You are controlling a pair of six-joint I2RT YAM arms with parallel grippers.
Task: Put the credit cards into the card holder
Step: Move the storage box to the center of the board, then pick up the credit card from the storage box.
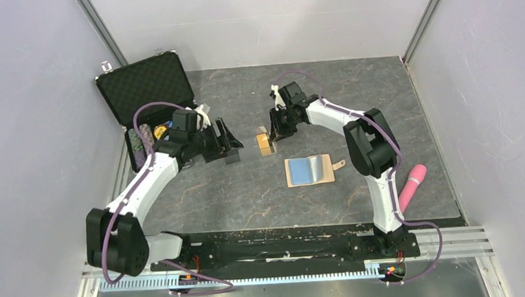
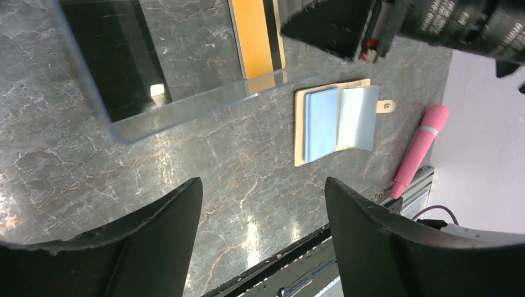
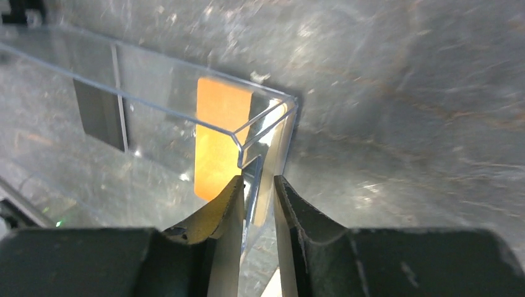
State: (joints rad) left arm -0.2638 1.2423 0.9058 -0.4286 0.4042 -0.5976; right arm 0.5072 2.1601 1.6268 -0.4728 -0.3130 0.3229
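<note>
The gold-orange card (image 1: pixel 266 145) and the black card (image 1: pixel 232 157) lie inside a clear plastic tray (image 2: pixel 186 108) in the middle of the table. Both show in the left wrist view, gold (image 2: pixel 254 37) and black (image 2: pixel 114 55), and in the right wrist view, gold (image 3: pixel 220 136) and black (image 3: pixel 99 114). The tan wallet (image 1: pixel 309 170) lies open, blue lining up, to the right and nearer; it also shows in the left wrist view (image 2: pixel 334 120). My right gripper (image 3: pixel 257 185) is slightly open at the tray's end wall beside the gold card. My left gripper (image 2: pixel 263 185) is open and empty, above the tray's left end.
A black foam-lined case (image 1: pixel 147 83) stands open at the back left, with poker chips (image 1: pixel 145 138) in its lower half. A pink cylinder (image 1: pixel 411 186) lies at the right near the right arm. Grey walls close in both sides.
</note>
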